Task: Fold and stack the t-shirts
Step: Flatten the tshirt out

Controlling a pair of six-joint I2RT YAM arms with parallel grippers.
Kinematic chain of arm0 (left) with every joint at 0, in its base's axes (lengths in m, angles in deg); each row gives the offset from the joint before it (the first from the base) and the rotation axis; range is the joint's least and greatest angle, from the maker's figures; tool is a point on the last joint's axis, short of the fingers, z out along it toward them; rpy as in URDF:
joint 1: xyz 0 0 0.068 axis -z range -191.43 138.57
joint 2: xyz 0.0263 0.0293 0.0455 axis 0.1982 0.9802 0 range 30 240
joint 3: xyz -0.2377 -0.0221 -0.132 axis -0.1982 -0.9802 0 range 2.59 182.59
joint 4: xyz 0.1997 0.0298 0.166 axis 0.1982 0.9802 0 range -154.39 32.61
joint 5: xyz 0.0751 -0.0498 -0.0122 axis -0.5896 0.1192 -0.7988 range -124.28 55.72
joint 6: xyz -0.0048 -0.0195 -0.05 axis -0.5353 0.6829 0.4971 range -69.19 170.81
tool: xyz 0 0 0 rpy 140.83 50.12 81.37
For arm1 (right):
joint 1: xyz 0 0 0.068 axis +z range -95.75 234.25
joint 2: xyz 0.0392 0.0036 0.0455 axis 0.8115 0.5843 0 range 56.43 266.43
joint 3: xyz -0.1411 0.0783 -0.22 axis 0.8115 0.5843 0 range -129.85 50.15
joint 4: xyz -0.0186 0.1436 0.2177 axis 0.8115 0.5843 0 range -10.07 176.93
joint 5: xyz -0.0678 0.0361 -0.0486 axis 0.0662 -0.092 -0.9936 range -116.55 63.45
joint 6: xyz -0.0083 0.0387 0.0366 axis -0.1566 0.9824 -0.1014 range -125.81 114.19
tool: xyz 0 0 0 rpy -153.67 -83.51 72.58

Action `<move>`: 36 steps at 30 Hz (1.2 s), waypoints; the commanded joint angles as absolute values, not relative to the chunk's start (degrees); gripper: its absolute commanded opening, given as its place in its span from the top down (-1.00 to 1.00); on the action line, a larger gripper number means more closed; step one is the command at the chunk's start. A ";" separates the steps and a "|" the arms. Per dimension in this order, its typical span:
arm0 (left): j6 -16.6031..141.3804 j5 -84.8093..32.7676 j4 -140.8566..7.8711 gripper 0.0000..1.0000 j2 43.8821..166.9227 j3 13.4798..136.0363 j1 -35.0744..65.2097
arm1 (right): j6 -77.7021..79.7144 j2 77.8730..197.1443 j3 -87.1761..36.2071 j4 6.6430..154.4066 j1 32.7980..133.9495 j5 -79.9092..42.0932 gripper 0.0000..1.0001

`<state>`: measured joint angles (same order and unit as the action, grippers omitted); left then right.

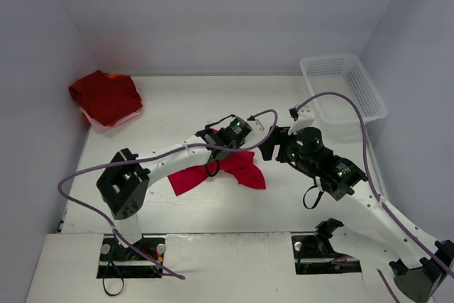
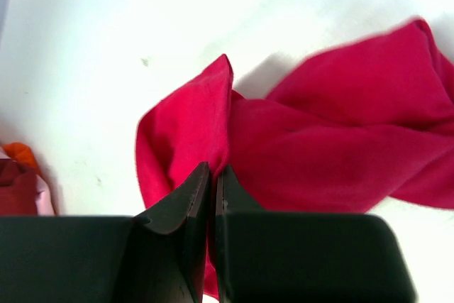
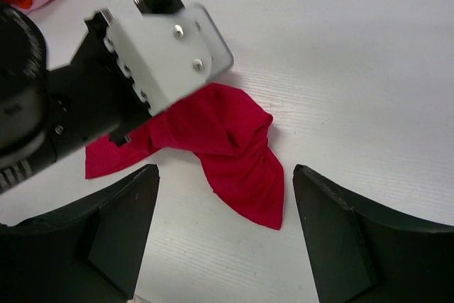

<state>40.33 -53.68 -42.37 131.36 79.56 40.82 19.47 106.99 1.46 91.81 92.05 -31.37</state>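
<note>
So here's where I'm at with the bright red t-shirt (image 1: 240, 168). It's bunched up in the middle of the bench (image 1: 177, 108), not spread at all, a rumpled strip whose long axis runs roughly left to right across my front.

My left gripper (image 2: 213, 169) is pinched tight on a fold of it near the top edge. In the wrist view the cloth goes right up between the two closed fingers, so I'd call that a real hold and not just a touch. From that pinch most of the fabric trails off to my right.

My right gripper (image 3: 225, 172) is wide open with nothing in it, hanging just beside the shirt's right end and facing it. Looking down that wrist, the loose right lobe lies on the bench in line with the gap between my fingers, with my left wrist crowding in at the upper left.

That's what the next move hangs on, I reckon. The free end lies on the right arm's side, clearly nearer to it than to the left, so the right should take that lobe and the two can pull apart along the long axis to flatten the shirt out.

The stack of darker red shirts (image 1: 105, 96) sits well apart at the far left corner, and the white mesh basket (image 1: 355, 79) is off at the far right — neither is in play yet.
</note>
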 commanded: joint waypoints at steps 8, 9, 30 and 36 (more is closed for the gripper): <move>38.68 -57.31 -41.54 1.00 124.13 85.56 37.79 | 21.88 107.58 5.76 87.67 92.04 -28.66 -0.46; 38.77 -57.40 -41.02 1.00 123.52 85.56 37.44 | 22.14 107.49 6.20 87.58 92.04 -28.57 -0.47; 40.87 -61.17 -35.39 1.00 112.00 91.79 25.83 | 25.04 116.28 9.72 80.46 92.04 -28.57 -0.47; 41.76 -64.33 -35.30 1.00 110.51 93.03 25.83 | 24.25 121.02 9.02 74.32 91.95 -29.45 -0.47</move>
